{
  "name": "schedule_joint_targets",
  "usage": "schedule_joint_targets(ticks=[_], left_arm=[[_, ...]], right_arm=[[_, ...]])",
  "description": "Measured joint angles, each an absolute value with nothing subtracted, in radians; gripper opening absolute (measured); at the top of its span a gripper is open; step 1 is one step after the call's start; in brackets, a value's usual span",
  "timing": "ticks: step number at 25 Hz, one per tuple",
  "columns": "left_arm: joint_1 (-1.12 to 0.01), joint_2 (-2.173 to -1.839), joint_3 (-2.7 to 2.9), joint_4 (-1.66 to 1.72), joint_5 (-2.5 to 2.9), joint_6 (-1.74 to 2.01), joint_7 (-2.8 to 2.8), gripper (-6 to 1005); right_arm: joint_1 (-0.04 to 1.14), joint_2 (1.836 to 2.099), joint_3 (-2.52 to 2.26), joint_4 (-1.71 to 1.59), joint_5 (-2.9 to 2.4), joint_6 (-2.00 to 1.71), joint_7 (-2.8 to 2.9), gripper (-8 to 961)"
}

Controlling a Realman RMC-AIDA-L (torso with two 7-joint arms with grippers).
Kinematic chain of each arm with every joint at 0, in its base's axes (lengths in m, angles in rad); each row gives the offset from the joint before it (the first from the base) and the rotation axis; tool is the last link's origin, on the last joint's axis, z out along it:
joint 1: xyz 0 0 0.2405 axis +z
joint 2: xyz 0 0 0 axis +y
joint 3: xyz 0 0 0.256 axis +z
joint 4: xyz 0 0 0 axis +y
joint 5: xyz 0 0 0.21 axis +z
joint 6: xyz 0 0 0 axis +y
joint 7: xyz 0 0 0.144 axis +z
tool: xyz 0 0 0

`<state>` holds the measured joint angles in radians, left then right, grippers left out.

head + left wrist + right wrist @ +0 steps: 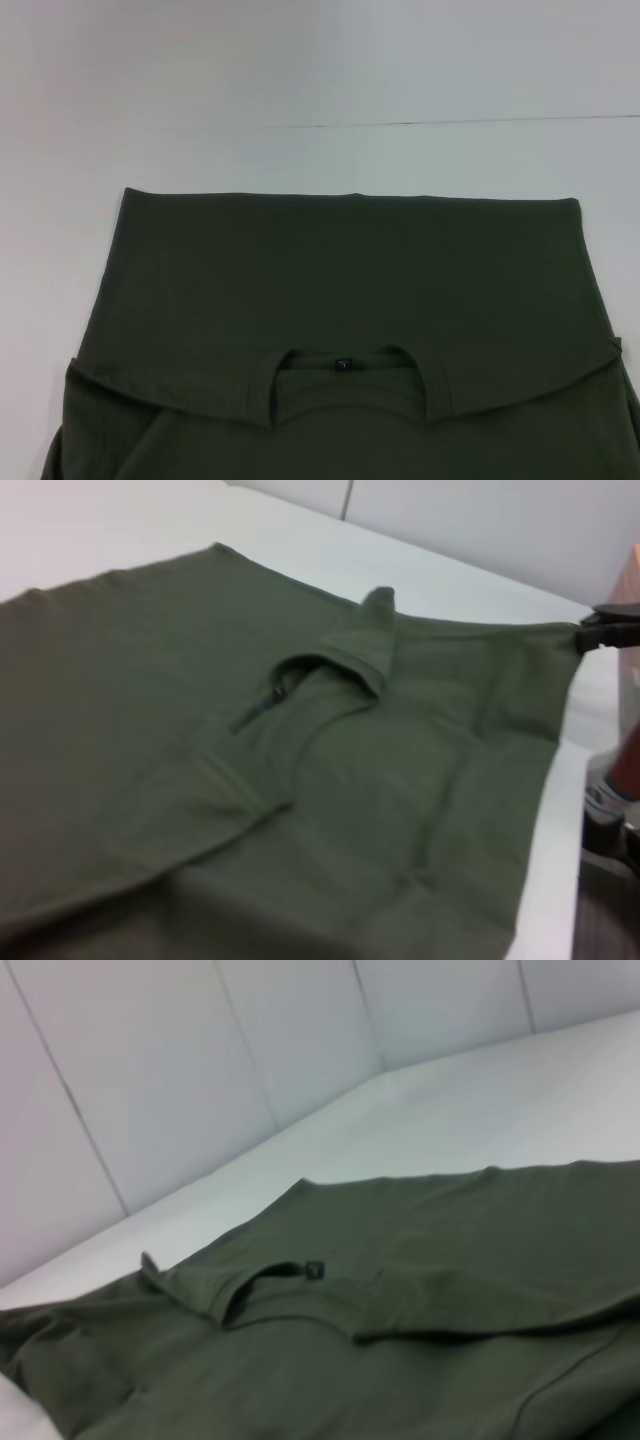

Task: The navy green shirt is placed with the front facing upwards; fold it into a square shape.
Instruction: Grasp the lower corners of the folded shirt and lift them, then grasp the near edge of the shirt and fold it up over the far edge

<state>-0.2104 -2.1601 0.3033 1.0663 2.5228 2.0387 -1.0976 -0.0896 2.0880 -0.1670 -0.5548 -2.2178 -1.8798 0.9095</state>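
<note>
The navy green shirt [340, 290] lies flat on the white table [320, 90], folded over itself. Its upper layer ends in an edge toward me, and the round neckline with a small dark label [343, 363] rests on the lower layer. The same neckline [320, 675] appears in the left wrist view and the neckline [275, 1278] in the right wrist view. No lettering is visible. Neither gripper appears in the head view. A dark part [610, 628] at the shirt's far corner in the left wrist view may be my right gripper. My left gripper is out of view.
The white table has a thin seam [450, 122] beyond the shirt. White panelled walls [150, 1080] stand behind it. The table's edge [555, 880] runs close beside the shirt, with floor and dark gear [610, 820] past it.
</note>
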Motion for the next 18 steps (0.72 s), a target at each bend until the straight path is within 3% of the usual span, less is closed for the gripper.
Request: schedule_joint_targets(ticks=[18], left_arm=[[-0.269,-2.128,0.084,0.975,2.373,1.984,-1.14,42]], right_arm=[[0.094,2.069,0.049,-0.61,-2.234,-1.96,1.172,71]])
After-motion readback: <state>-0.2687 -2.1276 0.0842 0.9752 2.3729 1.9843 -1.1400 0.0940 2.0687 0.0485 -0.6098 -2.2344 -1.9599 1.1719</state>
